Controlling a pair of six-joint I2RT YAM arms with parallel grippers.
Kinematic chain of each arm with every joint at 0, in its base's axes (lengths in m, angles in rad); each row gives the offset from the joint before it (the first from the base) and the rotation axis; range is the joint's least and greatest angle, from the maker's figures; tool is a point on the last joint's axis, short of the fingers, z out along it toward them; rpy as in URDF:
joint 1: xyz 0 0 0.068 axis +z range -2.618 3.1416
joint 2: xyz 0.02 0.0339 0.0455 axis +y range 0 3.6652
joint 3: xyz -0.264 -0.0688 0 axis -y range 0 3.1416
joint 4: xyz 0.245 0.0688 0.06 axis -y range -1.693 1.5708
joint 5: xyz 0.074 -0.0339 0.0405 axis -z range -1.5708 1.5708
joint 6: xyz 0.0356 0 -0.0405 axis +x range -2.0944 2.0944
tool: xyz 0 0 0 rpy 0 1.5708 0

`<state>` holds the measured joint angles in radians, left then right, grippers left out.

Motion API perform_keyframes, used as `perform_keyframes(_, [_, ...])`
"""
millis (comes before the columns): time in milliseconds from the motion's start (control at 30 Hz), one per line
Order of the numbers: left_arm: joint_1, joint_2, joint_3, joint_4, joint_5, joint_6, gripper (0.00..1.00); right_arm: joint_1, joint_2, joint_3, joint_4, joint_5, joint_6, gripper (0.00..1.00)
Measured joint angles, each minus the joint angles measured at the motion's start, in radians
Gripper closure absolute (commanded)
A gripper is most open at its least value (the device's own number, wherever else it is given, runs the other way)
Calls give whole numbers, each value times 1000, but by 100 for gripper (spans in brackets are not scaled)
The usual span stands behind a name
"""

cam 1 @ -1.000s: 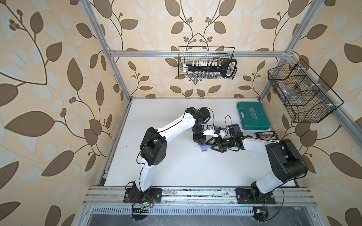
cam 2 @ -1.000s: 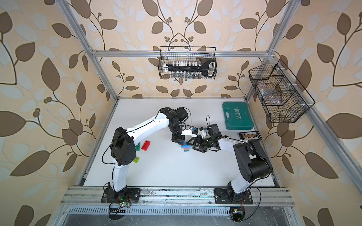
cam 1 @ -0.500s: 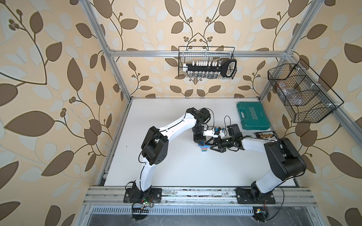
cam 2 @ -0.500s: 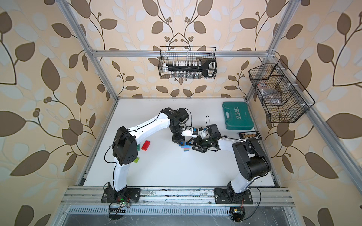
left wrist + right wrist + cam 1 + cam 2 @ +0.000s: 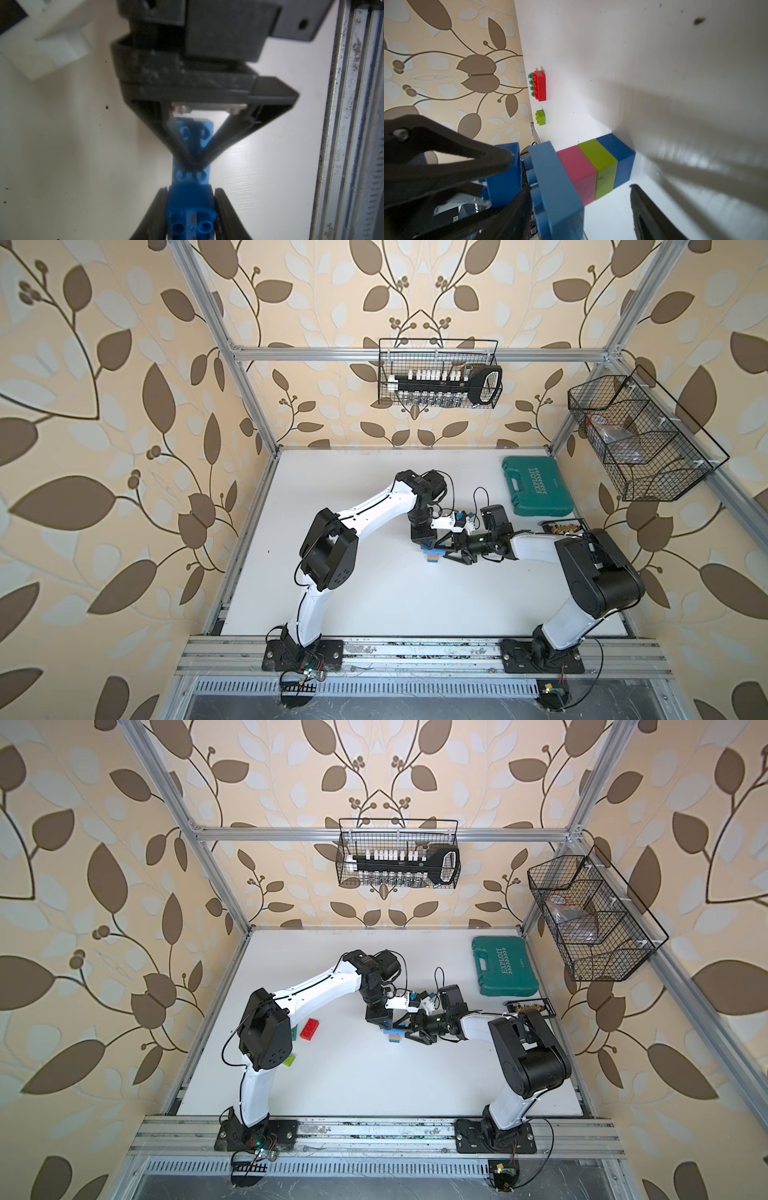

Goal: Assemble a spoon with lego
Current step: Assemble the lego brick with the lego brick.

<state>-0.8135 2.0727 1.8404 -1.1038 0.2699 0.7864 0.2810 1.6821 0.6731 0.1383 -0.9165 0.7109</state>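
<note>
The spoon build (image 5: pixel 577 170) stands upright near mid-table on the white tabletop (image 5: pixel 374 593) – a stack of small studded plastic bricks, blue at the base, then lime, then pink, capped by a longer light-blue brick (image 5: pixel 556 187) lying studs-up. From above, the left gripper (image 5: pixel 190 190) has its jaws clamped on a darker blue studded brick (image 5: pixel 190 207), held over one end of the light-blue brick. In the right wrist view, light-blue studs show in the gap between the two, so it is not pressed home. The right gripper (image 5: pixel 440 551) reaches in from the robot's right with jaws apart, spanning the stack – one finger (image 5: pixel 643 207) sits clear of the bricks with bare table showing between. The other is lost behind the light-blue brick, so contact on that side I can't tell. Loose bricks lie on the robot's left side of the table, well apart from the build: in a top view, a red studded brick (image 5: pixel 309 1029) with a dark green brick (image 5: pixel 531 83) just beside it, and a small lime brick (image 5: pixel 289 1060) nearer the front edge. A teal plastic tool case (image 5: pixel 536 487) lies flat toward the back right corner, apart from both arms.
</note>
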Motion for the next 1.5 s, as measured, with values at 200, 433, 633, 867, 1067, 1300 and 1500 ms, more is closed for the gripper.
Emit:
perform_keyframes(200, [0,0,0,-2,-8,0,92,-26,1,-21,39,-38,0,27])
perform_keyframes(433, [0,0,-3,0,-8,14,92,-33,2,-44,68,-50,11,28])
perform_keyframes(633, [0,0,-5,0,-9,34,92,-33,1,-56,102,-54,33,28])
perform_keyframes(867, [0,-1,-16,0,-16,55,90,-30,1,-64,132,-56,60,28])
perform_keyframes(1067, [0,-4,-29,-1,-24,62,90,-17,2,-65,146,-56,75,28])
perform_keyframes(1300, [0,-4,-29,0,-29,62,91,-13,5,-65,151,-56,79,29])
perform_keyframes(1500, [0,-5,-32,6,-28,62,91,-14,27,-64,158,-65,79,32])
